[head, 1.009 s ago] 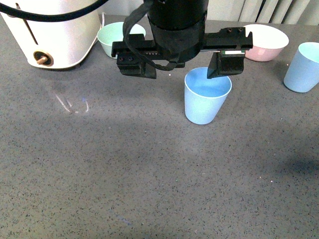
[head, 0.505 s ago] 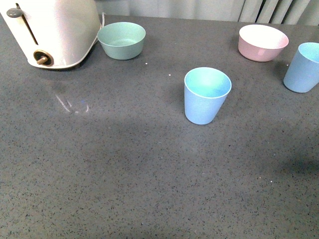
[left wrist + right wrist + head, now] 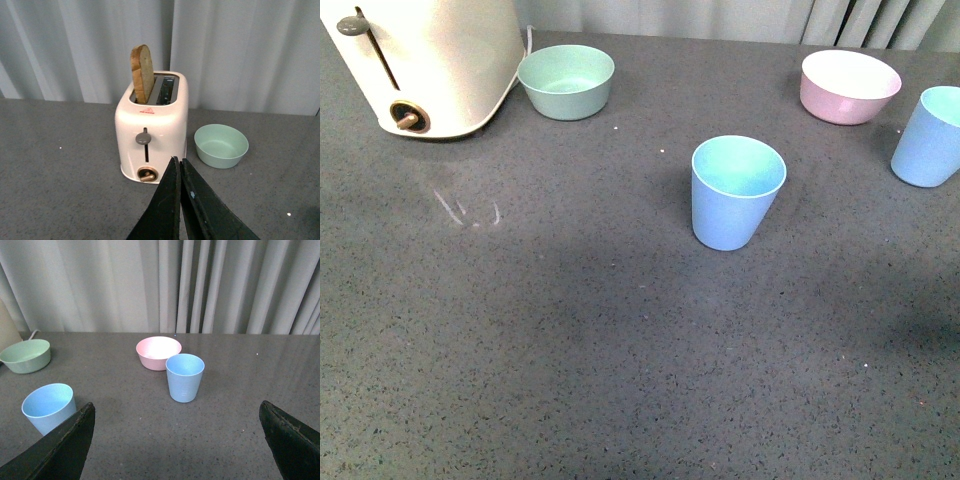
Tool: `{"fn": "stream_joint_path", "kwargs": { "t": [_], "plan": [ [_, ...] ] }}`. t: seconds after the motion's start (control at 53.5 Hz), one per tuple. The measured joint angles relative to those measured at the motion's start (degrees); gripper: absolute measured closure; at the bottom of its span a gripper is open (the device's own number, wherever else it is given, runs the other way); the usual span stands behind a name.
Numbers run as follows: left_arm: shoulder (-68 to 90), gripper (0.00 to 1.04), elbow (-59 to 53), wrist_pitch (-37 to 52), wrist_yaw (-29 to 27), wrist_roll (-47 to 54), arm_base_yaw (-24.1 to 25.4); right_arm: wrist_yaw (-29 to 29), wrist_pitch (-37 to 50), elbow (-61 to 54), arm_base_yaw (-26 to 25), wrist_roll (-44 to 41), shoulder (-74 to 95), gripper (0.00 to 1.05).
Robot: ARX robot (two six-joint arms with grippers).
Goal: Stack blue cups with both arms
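My right claw (image 3: pixel 176 410) hung spread and empty, one upright blue cup (image 3: pixel 185 377) dead ahead beyond its jaws, the second cup (image 3: pixel 48 407) nearer, off to one side; my left claw (image 3: pixel 179 165), clenched on nothing, faced the toaster (image 3: pixel 150 135).

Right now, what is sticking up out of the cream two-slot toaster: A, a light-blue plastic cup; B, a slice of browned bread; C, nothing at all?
B: the left wrist view shows a slice of browned bread standing upright in one slot of the cream two-slot toaster.
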Motion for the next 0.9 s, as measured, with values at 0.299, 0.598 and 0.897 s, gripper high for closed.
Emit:
{"fn": "stream_joint_path", "kwargs": {
  "t": [0.299, 0.598, 0.897],
  "plan": [
    [-10.91, 1.03, -8.02, -2.73, 5.29, 0.13, 5.86, 0.02, 0.00, 0.00, 0.00, 0.00, 0.00, 0.09],
    [-24.68, 1.03, -13.64, -10.95, 13.49, 0.24, 12.92, 0.02, 0.00, 0.00, 0.00, 0.00, 0.00, 0.09],
    [-33.38, 1.03, -16.13, -16.50, 14.49, 0.24, 15.19, 0.02, 0.00, 0.00, 0.00, 0.00, 0.00, 0.09]
  ]
}}
